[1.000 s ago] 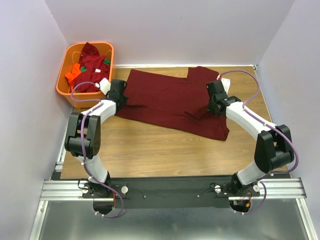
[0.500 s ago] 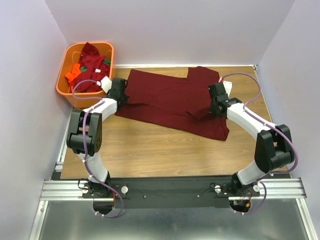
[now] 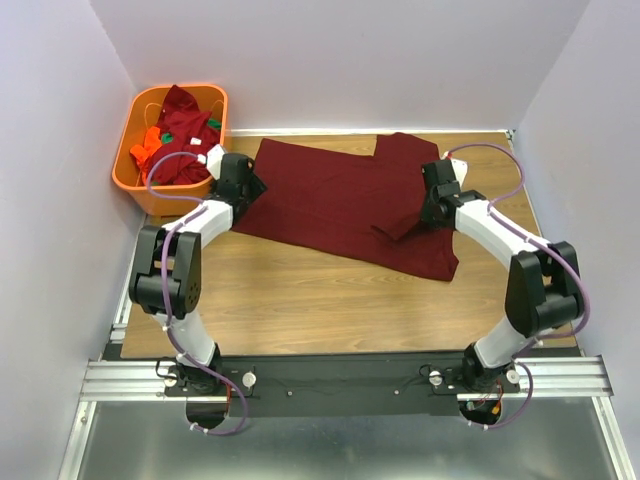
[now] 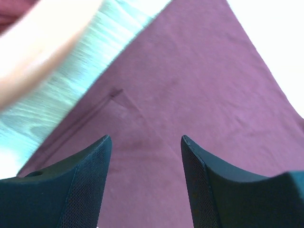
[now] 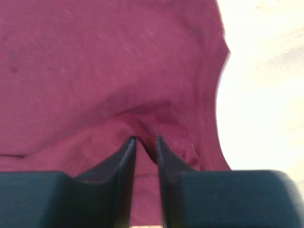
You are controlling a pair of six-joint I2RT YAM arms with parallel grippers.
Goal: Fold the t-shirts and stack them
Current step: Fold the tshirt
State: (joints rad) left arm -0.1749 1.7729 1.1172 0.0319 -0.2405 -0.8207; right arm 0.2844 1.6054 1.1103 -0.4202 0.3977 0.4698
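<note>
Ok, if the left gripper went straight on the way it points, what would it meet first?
The maroon shirt. The left gripper points down at it with its jaws open, and cloth fills the gap between them. The wrist view doesn't show how far off the cloth is.

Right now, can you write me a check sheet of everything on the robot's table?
Surface: brown wooden tabletop, bare at the near side.
Job's things: dark maroon cloth t-shirt spread out; heap of maroon, orange and green cloth shirts in the basket.
Clutter: orange plastic basket, far left corner.
Grippers: left pincer open over the shirt; right pincer nearly closed at a cloth ridge, grip unclear.
Cables: purple cables looping along both arms.
Surroundings: pale lilac walls; grey metal rail at the near edge.
</note>
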